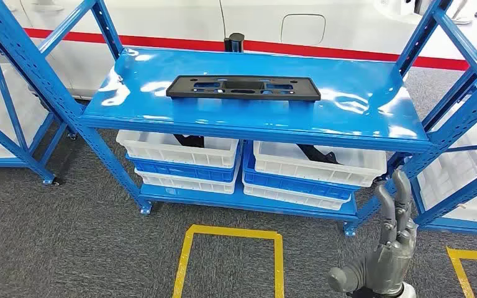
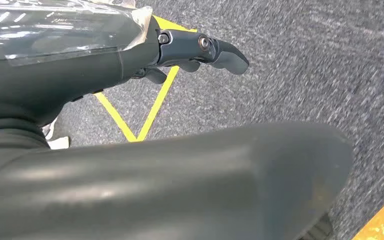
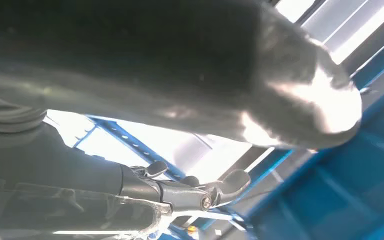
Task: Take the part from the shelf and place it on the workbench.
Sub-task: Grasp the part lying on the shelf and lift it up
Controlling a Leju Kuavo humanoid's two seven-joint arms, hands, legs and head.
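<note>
Black part (image 1: 243, 87) lies flat mid-shelf on the blue shelf (image 1: 372, 99), toward its back edge. Right hand (image 1: 392, 231) rises below the shelf's front right corner, fingers apart, empty. Left hand (image 2: 130, 60) hangs over carpet, fingers extended, holding nothing.

Grey, dark-fingered right hand (image 1: 392, 239)

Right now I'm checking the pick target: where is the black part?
In the head view the black part lies flat near the middle of the blue shelf's top deck, above the white bins, well ahead and to the left of the raised right hand.
</note>
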